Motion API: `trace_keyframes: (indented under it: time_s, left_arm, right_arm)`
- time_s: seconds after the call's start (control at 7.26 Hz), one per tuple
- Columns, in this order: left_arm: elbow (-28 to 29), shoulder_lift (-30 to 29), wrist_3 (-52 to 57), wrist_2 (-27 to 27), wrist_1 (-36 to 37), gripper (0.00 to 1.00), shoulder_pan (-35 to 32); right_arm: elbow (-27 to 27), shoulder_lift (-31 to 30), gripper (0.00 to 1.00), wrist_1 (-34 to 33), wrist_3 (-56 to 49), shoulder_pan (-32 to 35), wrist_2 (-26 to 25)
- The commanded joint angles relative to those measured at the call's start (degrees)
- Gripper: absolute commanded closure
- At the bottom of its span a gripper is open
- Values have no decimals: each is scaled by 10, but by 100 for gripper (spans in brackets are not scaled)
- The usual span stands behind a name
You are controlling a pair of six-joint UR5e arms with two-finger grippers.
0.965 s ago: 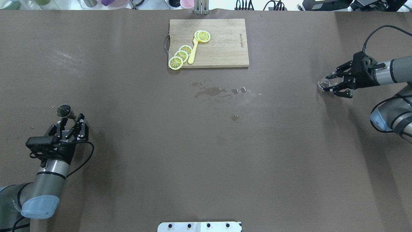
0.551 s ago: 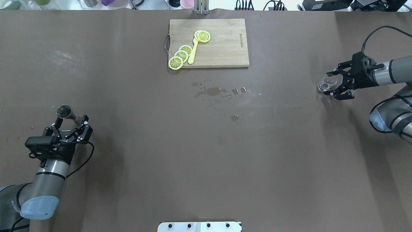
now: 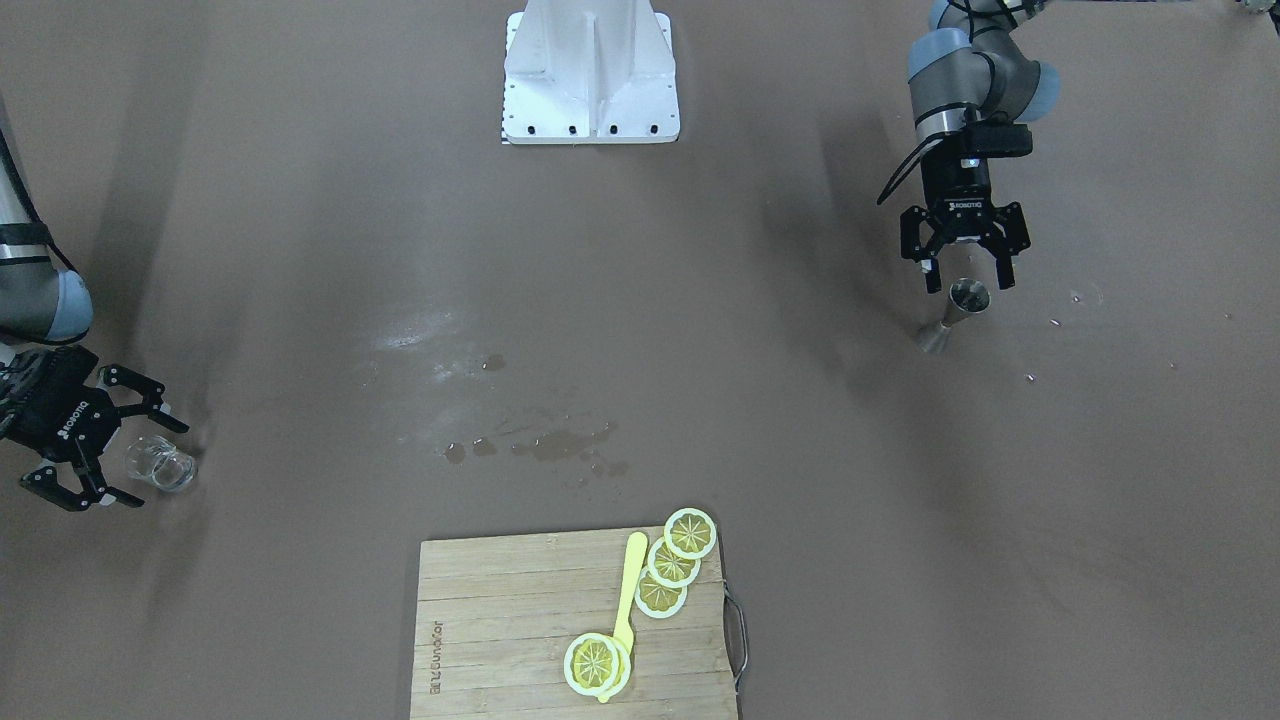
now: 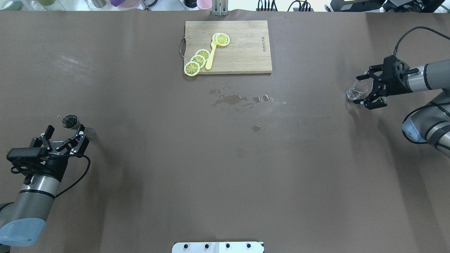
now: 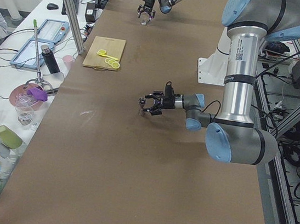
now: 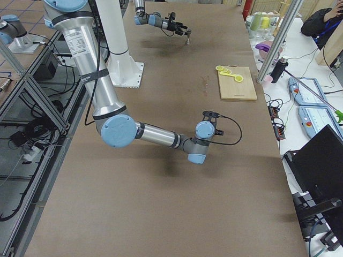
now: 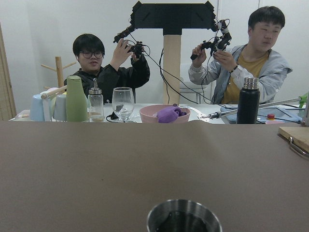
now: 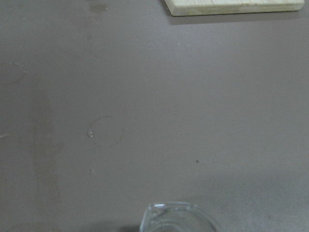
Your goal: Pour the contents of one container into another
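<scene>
A small steel jigger (image 4: 70, 121) stands upright at the table's left side, its rim low in the left wrist view (image 7: 183, 218). My left gripper (image 4: 66, 131) is open just behind it, its fingers spread to either side and apart from the jigger (image 3: 966, 297). At the right side a small clear glass (image 4: 355, 90) stands on the table. My right gripper (image 4: 364, 89) is open, its fingertips flanking the glass (image 3: 160, 466) without closing on it. The glass rim (image 8: 176, 217) shows at the bottom of the right wrist view.
A wooden cutting board (image 4: 246, 52) with lemon slices (image 4: 197, 60) and a yellow spoon (image 4: 211, 56) lies at the far centre. Spilled liquid (image 4: 232, 99) wets the middle of the table. The robot's white base plate (image 4: 218, 247) is at the near edge.
My left gripper opened off the jigger and rose up. My right gripper opened around the glass and spread wider. Both containers stay standing.
</scene>
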Motion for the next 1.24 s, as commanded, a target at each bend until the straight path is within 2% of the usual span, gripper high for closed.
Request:
trace_keyframes:
  time_s: [0.0, 0.28, 0.41, 0.55, 0.69, 0.96, 1.1]
  left_arm:
    - [-69, 43, 1, -2, 20, 1, 2]
    - [-119, 69, -2, -8, 71, 1, 1]
    - [-126, 71, -2, -52, 102, 1, -15]
    - [-133, 69, 1, -107, 121, 1, -58]
    - [-141, 66, 25, -167, 123, 1, -98]
    - [-143, 41, 152, -329, 108, 1, -217]
    - [-136, 33, 186, -413, 73, 1, -276]
  right_arm:
    - [17, 1, 0, -1, 8, 0, 3]
    - [44, 4, 0, -1, 56, 0, 2]
    - [46, 18, 0, -3, 79, 6, 1]
    - [46, 33, 0, -8, 107, 19, -4]
    - [47, 49, 0, -31, 127, 33, -31]
    - [63, 72, 0, -110, 176, 70, -75]
    - [82, 73, 0, -178, 183, 85, -103]
